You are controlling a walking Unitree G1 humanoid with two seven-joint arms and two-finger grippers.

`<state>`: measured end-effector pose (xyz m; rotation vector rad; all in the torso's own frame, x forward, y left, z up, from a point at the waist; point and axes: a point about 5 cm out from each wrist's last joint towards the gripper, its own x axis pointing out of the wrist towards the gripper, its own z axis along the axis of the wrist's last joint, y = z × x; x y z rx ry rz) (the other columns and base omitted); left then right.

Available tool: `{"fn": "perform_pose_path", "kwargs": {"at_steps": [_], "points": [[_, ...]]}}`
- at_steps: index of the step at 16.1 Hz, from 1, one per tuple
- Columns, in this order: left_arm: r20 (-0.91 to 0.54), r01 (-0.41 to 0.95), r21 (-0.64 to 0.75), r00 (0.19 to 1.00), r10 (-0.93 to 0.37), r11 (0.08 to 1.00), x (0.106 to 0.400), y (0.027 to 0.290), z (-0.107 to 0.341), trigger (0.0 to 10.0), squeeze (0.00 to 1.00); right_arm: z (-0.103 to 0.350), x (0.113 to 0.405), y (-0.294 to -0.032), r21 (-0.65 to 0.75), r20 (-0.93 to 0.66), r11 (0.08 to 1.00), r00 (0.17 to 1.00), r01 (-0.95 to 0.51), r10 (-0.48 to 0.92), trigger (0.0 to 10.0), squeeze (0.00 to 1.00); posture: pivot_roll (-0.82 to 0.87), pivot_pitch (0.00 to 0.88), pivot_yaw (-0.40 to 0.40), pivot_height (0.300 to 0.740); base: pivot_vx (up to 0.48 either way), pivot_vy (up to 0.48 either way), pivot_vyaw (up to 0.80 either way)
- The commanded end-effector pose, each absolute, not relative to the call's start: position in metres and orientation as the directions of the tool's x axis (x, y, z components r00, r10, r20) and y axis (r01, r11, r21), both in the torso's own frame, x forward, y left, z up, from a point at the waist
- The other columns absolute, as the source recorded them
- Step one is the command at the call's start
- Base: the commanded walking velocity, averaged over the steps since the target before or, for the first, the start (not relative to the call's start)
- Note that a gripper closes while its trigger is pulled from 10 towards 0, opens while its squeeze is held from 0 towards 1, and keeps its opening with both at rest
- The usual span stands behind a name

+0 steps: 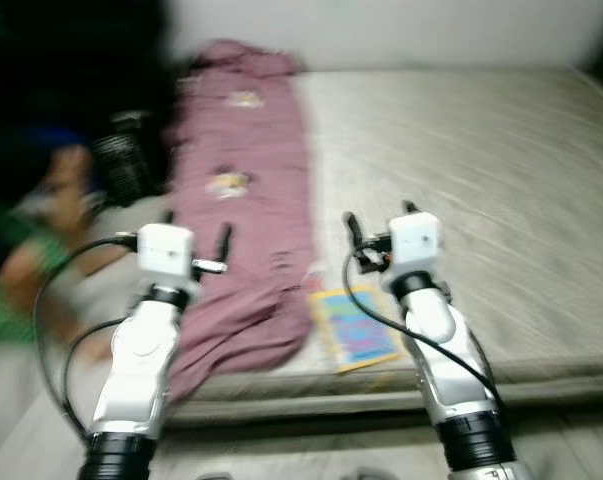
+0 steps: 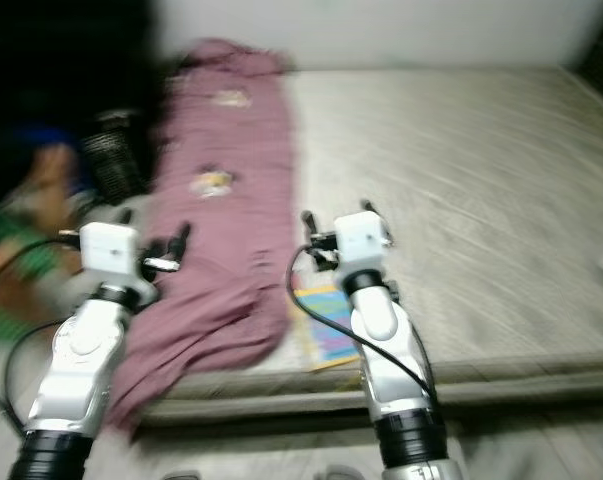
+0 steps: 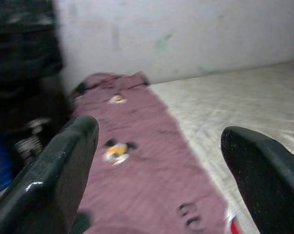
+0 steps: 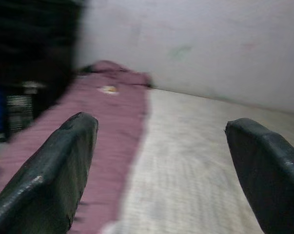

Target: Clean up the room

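A long mauve blanket with small printed figures lies along the left side of a grey mattress and hangs over its front edge. A colourful booklet lies on the mattress near the front edge, beside the blanket. My left gripper is raised over the blanket's lower part, fingers open and holding nothing. My right gripper hovers open just beyond the booklet, its fingers wide apart. The head views are blurred.
At the left, dark blurred shapes, a black-and-white striped object and something green and blue crowd the mattress edge. A pale wall stands behind the mattress. Grey floor runs along the front.
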<state>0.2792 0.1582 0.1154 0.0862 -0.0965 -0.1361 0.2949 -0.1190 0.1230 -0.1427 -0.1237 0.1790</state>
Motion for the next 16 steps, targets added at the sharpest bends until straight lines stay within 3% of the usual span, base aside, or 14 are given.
{"fn": "perform_pose_path", "kwargs": {"at_steps": [1,6,9,12,16], "points": [[0.087,0.150,0.054,0.984,-0.154,0.987,0.2811,0.1446,0.1160,10.0,0.00,0.1207,0.2941,-0.1310,-0.161,0.102,0.978,0.983,-0.133,0.151,10.0,0.00,-0.02,0.000,0.006,0.740,0.000,0.000,0.00],[0.080,0.148,0.068,0.985,-0.153,0.987,0.2818,0.1418,0.1160,10.0,0.00,0.1201,0.2934,-0.1309,-0.169,0.100,0.976,0.983,-0.138,0.156,10.0,0.00,-0.02,0.000,0.004,0.740,0.000,0.000,0.00],[0.079,0.150,0.070,0.985,-0.155,0.986,0.2817,0.1408,0.1159,10.0,0.00,0.1195,0.2933,-0.1304,-0.170,0.098,0.975,0.982,-0.143,0.161,10.0,0.00,-0.01,0.000,0.001,0.740,0.000,0.000,0.80],[0.079,0.153,0.068,0.984,-0.158,0.986,0.2817,0.1405,0.1158,10.0,0.00,0.1192,0.2933,-0.1301,-0.171,0.095,0.974,0.982,-0.146,0.164,10.0,0.00,-0.01,0.000,0.001,0.740,0.000,0.000,0.00],[0.080,0.162,0.066,0.983,-0.167,0.985,0.2821,0.1396,0.1158,10.0,0.00,0.1182,0.2937,-0.1301,-0.170,0.091,0.974,0.982,-0.149,0.166,10.0,0.00,-0.01,0.000,0.001,0.740,0.000,-0.248,0.00]]}}
